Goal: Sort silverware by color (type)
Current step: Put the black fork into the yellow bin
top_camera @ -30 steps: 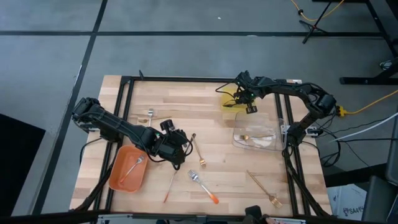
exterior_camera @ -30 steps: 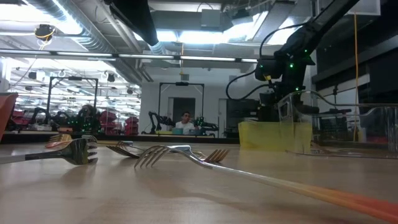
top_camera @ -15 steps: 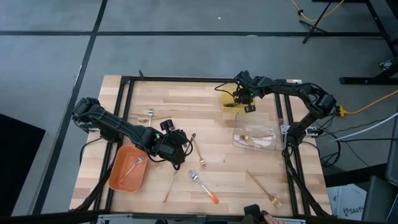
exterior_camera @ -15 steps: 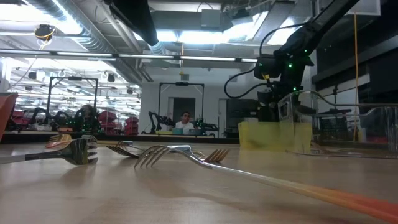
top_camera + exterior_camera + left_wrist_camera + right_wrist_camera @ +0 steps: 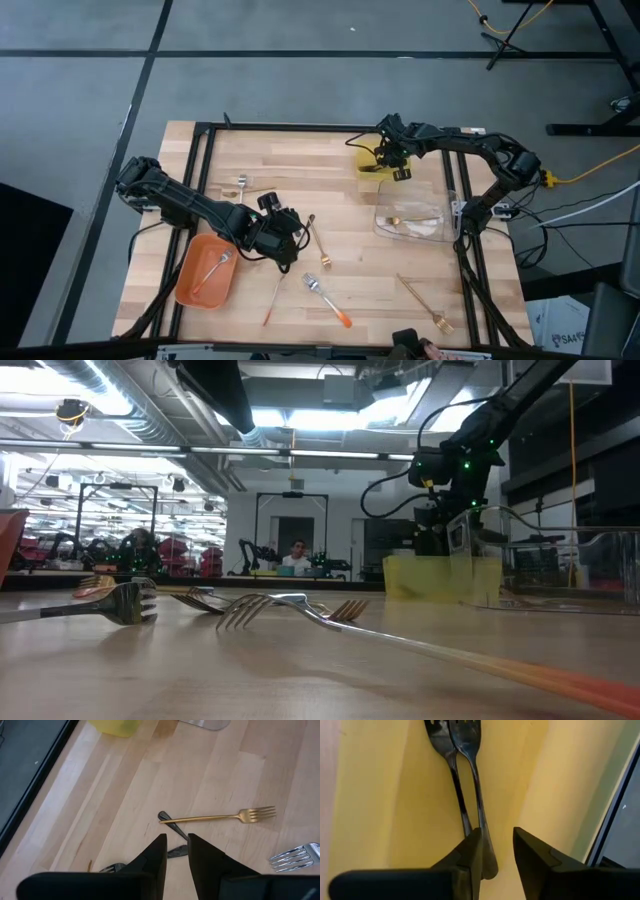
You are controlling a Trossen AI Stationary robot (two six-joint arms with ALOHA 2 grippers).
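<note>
My right gripper (image 5: 390, 158) hangs open over the yellow tray (image 5: 368, 168) at the far middle of the table. Two dark forks (image 5: 462, 770) lie side by side on the tray's floor. The handle end (image 5: 490, 867) of one lies below the gap between the fingers of my right gripper (image 5: 497, 855). My left gripper (image 5: 285, 238) is low over the table's middle, a narrow gap between its fingers (image 5: 176, 855). A dark utensil (image 5: 172, 825) and a gold fork (image 5: 217, 816) lie on the wood just ahead of it.
An orange tray (image 5: 195, 285) at the near left holds one fork (image 5: 215, 268). A clear tray (image 5: 430, 215) at the right holds a gold fork (image 5: 395, 220). Loose on the wood lie orange-handled forks (image 5: 328, 300), a gold fork (image 5: 425, 300) and small pieces at the far left (image 5: 243, 183).
My right gripper has shifted a little toward the table's left over the yellow tray, then stayed still.
</note>
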